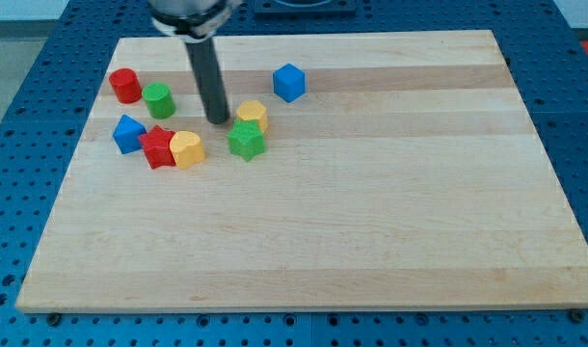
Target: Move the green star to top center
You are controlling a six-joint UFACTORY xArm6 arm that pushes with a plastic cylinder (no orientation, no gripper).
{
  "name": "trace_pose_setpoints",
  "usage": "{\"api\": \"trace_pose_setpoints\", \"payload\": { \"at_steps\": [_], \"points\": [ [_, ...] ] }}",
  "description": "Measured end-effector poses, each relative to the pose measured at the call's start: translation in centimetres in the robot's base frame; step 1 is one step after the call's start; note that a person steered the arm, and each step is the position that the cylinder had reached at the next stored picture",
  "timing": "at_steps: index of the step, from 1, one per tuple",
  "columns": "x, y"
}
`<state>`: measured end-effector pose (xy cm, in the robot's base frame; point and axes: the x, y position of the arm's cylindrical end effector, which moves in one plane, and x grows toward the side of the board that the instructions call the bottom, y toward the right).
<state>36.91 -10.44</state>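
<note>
The green star (pixel 246 142) is lying left of center on the worktop (pixel 371 222), w/ a yellow block (pixel 253 116) touching it at 12 o'clock. My tip (pixel 218 120) is being held just beside the star at approx. 10 o'clock; no hand is fitted, so no jaw state applies. Risk: the yellow block is likely being shoved along, deflecting the star off course.

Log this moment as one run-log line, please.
task: green star to top center | my tip: up-left of green star, apart | yellow block: touching star's top | star: left of center, not yet placed
</note>
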Motion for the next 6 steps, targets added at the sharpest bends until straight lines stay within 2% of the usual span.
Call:
{"api": "trace_pose_setpoints", "payload": {
  "at_steps": [2,3,4,5,6],
  "points": [
    [0.2,-1.6],
    [2.5,-2.5],
    [4.4,-2.1],
    [4.6,-1.6],
    [4.6,1.7]
  ]
}}
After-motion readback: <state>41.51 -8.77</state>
